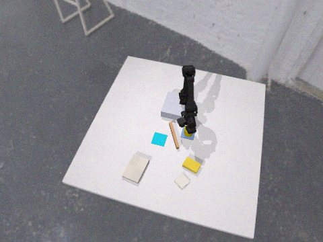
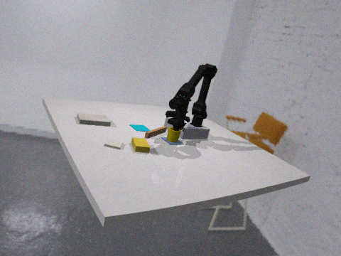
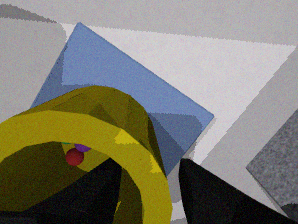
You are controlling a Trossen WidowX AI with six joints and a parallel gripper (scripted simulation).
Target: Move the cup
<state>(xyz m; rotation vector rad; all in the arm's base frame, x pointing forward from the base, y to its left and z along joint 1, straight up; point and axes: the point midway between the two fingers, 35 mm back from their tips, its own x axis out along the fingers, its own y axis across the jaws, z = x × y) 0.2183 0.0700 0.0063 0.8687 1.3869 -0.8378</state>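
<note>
The hand (image 3: 150,195) is down at the yellow cup (image 3: 80,145), one finger (image 3: 75,195) inside the mouth and the other (image 3: 220,197) outside, so the cup's wall runs between them; a rim pinch like this lets the cup be lifted by one side without covering its opening. The fingers stand fairly narrow and seem to be drawing in on the wall, but a firm hold is not yet certain, so I judge the grip as just forming.

The cup stands directly under the hand on the blue pad (image 3: 120,85), its base on the pad, which is the starting spot. The cyan pad (image 1: 159,138), the likely goal, lies well apart from the hand, beyond the wooden bar (image 1: 173,135) that lies between them on the worktop (image 1: 219,188).

The cup's long axis appears upright, mouth pointing up toward the wrist camera. Two marbles (image 3: 75,157), red and purple, show at the bottom, just ahead of the inner finger; keeping that axis vertical is what will keep them in
</note>
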